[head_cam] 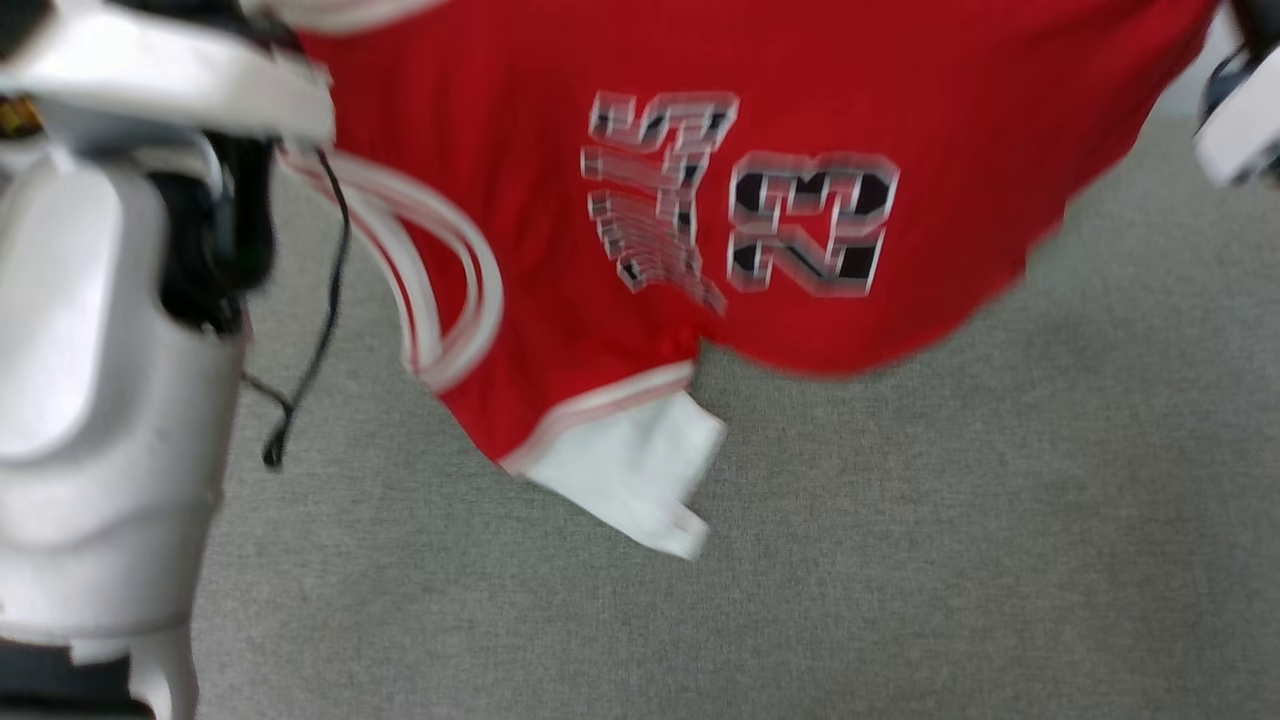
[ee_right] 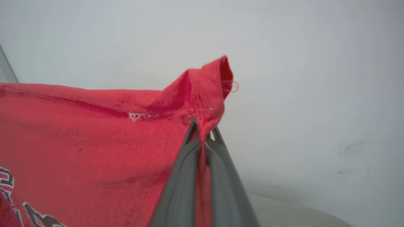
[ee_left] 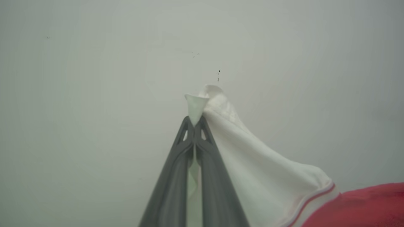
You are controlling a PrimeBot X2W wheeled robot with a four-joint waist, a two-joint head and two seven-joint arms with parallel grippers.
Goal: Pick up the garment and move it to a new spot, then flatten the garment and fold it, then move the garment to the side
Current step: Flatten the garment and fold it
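The garment (head_cam: pixel 800 200), a red jersey with black white-outlined numbers, hangs spread in the air above the grey surface, a white sleeve (head_cam: pixel 640 480) dangling below it. In the left wrist view my left gripper (ee_left: pixel 195 121) is shut on the tip of a white sleeve (ee_left: pixel 252 170), the red body (ee_left: pixel 363 205) showing at the lower right. In the right wrist view my right gripper (ee_right: pixel 203 127) is shut on a red corner of the garment (ee_right: pixel 94 142) near its hem. My left arm (head_cam: pixel 100 350) fills the left of the head view.
A grey felt-like surface (head_cam: pixel 900 550) lies under the hanging cloth. A black cable (head_cam: pixel 310 350) dangles from my left arm. A pale wall (ee_left: pixel 94 78) stands behind both grippers. Part of my right arm (head_cam: pixel 1240 120) shows at the top right.
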